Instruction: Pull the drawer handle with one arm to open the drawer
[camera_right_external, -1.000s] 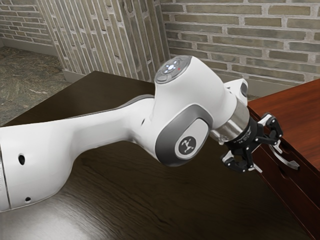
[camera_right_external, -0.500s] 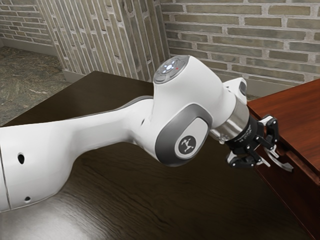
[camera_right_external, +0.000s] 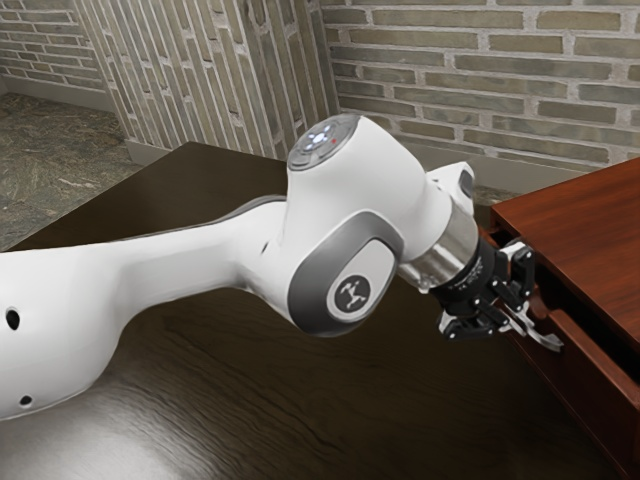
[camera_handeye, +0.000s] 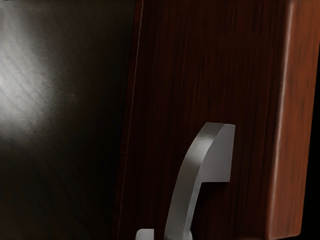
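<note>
Since a second ago, the arm has drawn back toward the exterior view's left, and the drawer (camera_right_external: 592, 372) has come with it. Its front now stands out from the cabinet (camera_right_external: 575, 222), and a dark gap shows under the cabinet's top edge where it was closed before. The end effector (camera_right_external: 512, 314) has travelled the same way, and the drawer handle (camera_right_external: 541, 339) has kept its place against the fingers.

In the exterior view, the end effector is closed narrowly on the drawer handle, its black fingers gripping the silver bar from two sides near the bar's upper end. The rest of the bar runs down and toward the exterior view's right along the drawer front.

The drawer is partly open, at the near corner of the reddish wooden cabinet, which stands on the dark table (camera_right_external: 250, 410).

In the wrist view, the curved grey drawer handle (camera_handeye: 200, 172) rises from just below the hand and meets the dark red-brown drawer front (camera_handeye: 200, 70). The table's dark surface (camera_handeye: 60, 125) lies beyond the front's edge.
</note>
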